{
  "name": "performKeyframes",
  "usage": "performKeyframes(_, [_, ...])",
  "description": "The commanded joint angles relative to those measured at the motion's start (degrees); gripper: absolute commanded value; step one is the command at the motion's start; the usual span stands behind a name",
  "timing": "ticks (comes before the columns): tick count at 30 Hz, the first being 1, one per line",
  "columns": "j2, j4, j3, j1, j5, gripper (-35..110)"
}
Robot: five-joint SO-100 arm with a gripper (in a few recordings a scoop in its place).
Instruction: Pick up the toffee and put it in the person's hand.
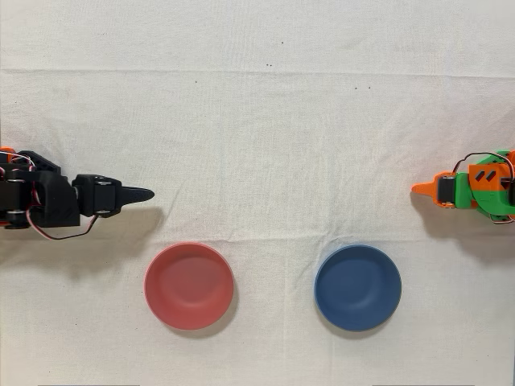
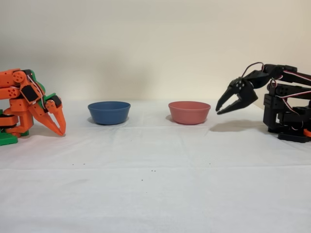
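My black gripper [image 1: 147, 193] rests at the left edge of the overhead view, its tips pointing right just above the cloth. In the fixed view the same gripper [image 2: 218, 110] hangs at the right, angled down and left, with its fingertips together and nothing between them. The toffee is out of view. The person's hand is out of view.
A red bowl [image 1: 189, 285] [image 2: 189, 112] lies closest to my gripper, and a blue bowl [image 1: 357, 287] [image 2: 109, 112] sits beyond it. Both look empty. The idle orange arm [image 1: 471, 189] [image 2: 29, 102] is at the opposite side. A white cloth [image 1: 265, 145] covers the table.
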Motion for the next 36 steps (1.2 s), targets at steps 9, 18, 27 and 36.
performKeyframes(9, [3.60,-0.09,3.08,-2.02,0.53,0])
performKeyframes(18, [6.42,1.76,7.73,-1.93,0.44,0])
performKeyframes(27, [6.86,0.70,11.25,-1.93,0.00,0])
performKeyframes(36, [6.86,3.96,11.25,-2.02,-0.53,0])
